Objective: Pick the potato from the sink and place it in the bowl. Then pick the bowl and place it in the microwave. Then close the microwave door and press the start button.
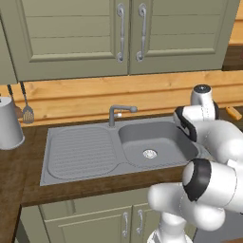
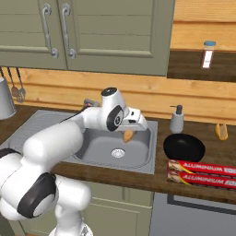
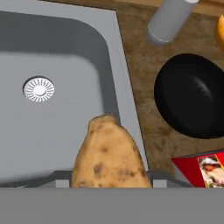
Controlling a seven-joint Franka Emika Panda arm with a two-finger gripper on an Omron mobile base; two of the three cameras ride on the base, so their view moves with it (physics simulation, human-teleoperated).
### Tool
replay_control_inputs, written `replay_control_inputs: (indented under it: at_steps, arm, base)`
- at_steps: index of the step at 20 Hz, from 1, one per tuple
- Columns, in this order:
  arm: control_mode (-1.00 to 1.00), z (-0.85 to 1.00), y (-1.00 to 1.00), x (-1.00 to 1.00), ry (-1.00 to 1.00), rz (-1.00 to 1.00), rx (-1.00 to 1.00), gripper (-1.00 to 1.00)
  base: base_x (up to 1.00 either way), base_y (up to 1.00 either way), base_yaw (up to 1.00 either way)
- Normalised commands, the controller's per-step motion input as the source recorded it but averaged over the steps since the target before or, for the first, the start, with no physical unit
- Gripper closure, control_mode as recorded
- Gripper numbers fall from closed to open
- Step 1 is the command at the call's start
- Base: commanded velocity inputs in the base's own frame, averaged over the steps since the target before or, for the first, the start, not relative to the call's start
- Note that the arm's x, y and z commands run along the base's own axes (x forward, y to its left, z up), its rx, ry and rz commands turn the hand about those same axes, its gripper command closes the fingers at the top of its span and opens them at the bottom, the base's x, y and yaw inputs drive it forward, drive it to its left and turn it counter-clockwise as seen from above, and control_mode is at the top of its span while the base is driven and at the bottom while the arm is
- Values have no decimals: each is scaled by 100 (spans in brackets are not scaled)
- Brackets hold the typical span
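Note:
My gripper (image 2: 131, 129) is shut on the potato (image 2: 128, 135), an orange-tan lump hanging above the right part of the sink basin (image 2: 99, 148). In the hand view the potato (image 3: 110, 154) sits large at the bottom, over the basin's right rim, with the round steel drain (image 3: 39, 89) to its left. The glossy black bowl (image 2: 184, 147) stands empty on the wooden counter just right of the sink; from the hand it lies at the right (image 3: 193, 94). The sink (image 1: 80, 153) has a ribbed drainboard on its left. The microwave and its door are out of view.
A grey soap dispenser (image 2: 177, 119) stands behind the bowl, and a red aluminium foil box (image 2: 203, 172) lies in front of it. The faucet (image 1: 118, 114) rises behind the basin. A white canister (image 1: 9, 124) and hanging utensils (image 1: 27, 112) are at far left. Green cabinet doors (image 1: 95, 33) hang overhead.

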Motion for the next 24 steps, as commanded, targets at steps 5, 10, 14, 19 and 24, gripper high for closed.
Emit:
replay_control_inputs:
  at_steps: [5,10,14,19,24]
  arm:
    - [-100,15,-85,-10,2,-15,0,100]
    - [-100,0,-76,2,0,-4,3,100]
    - [-100,0,-68,3,0,0,5,100]
    - [-100,0,-59,7,0,0,9,100]
    - [-100,0,-31,20,0,0,14,100]
  base:
    - [0,0,0]
    - [0,0,0]
    - [0,0,0]
    - [0,0,0]
    - [0,0,0]
